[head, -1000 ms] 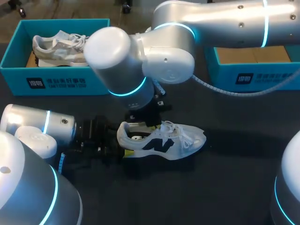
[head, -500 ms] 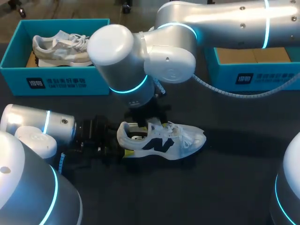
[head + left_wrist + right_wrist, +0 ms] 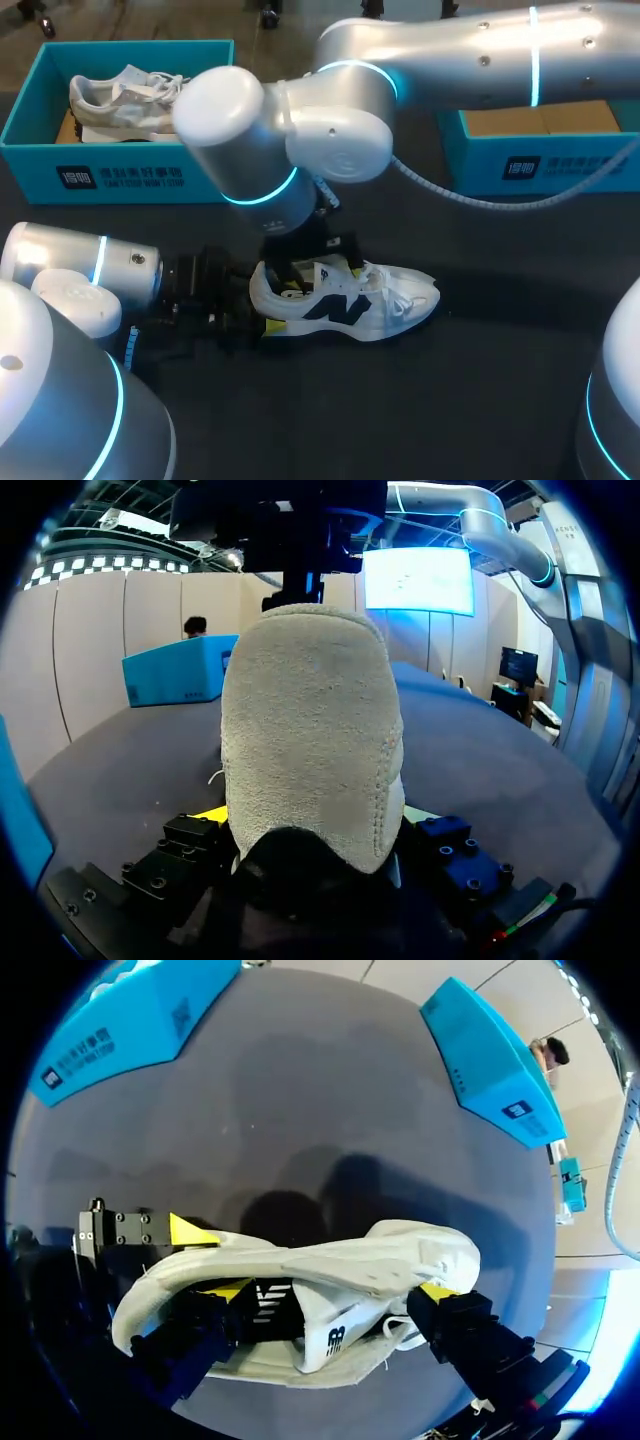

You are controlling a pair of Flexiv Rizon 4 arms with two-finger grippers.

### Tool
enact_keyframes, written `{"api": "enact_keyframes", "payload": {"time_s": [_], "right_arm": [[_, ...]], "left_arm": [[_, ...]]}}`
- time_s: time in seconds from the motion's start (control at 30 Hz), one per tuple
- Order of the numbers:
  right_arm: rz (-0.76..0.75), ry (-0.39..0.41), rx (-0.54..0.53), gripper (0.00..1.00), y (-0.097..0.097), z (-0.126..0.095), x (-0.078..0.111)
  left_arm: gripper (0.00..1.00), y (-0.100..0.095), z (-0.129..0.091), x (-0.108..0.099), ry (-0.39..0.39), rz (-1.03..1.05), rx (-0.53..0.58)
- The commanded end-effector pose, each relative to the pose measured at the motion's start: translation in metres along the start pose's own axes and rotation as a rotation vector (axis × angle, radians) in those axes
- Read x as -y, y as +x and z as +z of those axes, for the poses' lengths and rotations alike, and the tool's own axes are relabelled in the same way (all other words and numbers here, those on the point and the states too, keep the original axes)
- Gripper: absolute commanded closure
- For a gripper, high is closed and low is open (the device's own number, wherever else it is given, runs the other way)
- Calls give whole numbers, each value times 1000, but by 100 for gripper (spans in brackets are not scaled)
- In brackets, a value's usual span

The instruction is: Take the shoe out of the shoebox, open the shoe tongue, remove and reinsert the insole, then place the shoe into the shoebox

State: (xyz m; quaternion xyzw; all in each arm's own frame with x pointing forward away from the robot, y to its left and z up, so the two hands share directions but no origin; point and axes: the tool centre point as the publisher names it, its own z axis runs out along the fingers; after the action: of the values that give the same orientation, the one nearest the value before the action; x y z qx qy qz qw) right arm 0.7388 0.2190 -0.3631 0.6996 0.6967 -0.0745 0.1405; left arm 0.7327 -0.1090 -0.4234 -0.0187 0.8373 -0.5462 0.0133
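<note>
The dark counter [image 3: 480,400] carries two teal shoeboxes. The left shoebox [image 3: 120,175] holds a second shoe [image 3: 125,100]. The right shoebox [image 3: 540,165] shows only its brown floor.

The right arm [image 3: 450,50] comes in across the middle and bends down over the work. The left arm [image 3: 70,270] lies low along the near left.

Between them the white sneaker [image 3: 345,305] stands on its sole on the counter, out of either box, with its toe pointing right.

The left hand [image 3: 315,835] is pinching the sneaker's heel, one finger on each side of it, and seems to be bracing it.

The right hand [image 3: 330,1295] hangs over the shoe's opening with its fingers spread wide. One yellow tip is near the heel end of the opening and the other is toward the laces. The tongue [image 3: 325,1335] lies between them, not pinched.

Taking the shoe out looks done, and the step in hand is probably opening the tongue to reach the insole, which I cannot make out.

The next move would call for the right hand to catch the tongue's edge and fold it toward the toe. The heel needs to be held firmly meanwhile so the sneaker does not tip or slide.
</note>
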Motion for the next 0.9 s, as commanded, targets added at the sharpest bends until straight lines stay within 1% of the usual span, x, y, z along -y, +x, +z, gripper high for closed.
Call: {"api": "enact_keyframes", "payload": {"time_s": [0.03,0.2,0.23,0.27,0.3,0.37,0.47,0.5,0.53,0.57,0.7,0.9], "right_arm": [[162,-2,40,0,5,1,6],[163,15,80,0,-2,-2,6],[159,22,92,2,-4,-3,6],[158,23,93,17,-5,-5,5],[158,26,100,24,-6,-7,5],[159,30,104,47,-8,-9,6],[166,36,115,61,-12,-13,7],[167,36,116,74,-13,-14,7],[167,38,118,93,-14,-15,7],[167,40,121,100,-16,-15,7],[171,38,116,100,-21,-14,8],[169,36,71,100,-30,-12,8]], "left_arm": [[100,-3,0,-1,-3,-1,-2],[100,-3,0,-1,-3,-1,-2],[100,-3,0,-1,-3,-1,-2],[100,-3,0,-1,-3,-1,-2],[100,-3,0,-1,-3,-1,-2],[100,-3,0,-1,-3,-1,-2],[100,-3,0,-1,-3,-1,-2],[100,-3,0,-1,-3,-1,-2],[100,-3,0,-1,-3,-1,-2],[100,-3,0,-1,-3,-1,-2],[100,-3,0,-1,-3,-1,-2],[100,-3,0,-1,-3,-1,-2]]}}
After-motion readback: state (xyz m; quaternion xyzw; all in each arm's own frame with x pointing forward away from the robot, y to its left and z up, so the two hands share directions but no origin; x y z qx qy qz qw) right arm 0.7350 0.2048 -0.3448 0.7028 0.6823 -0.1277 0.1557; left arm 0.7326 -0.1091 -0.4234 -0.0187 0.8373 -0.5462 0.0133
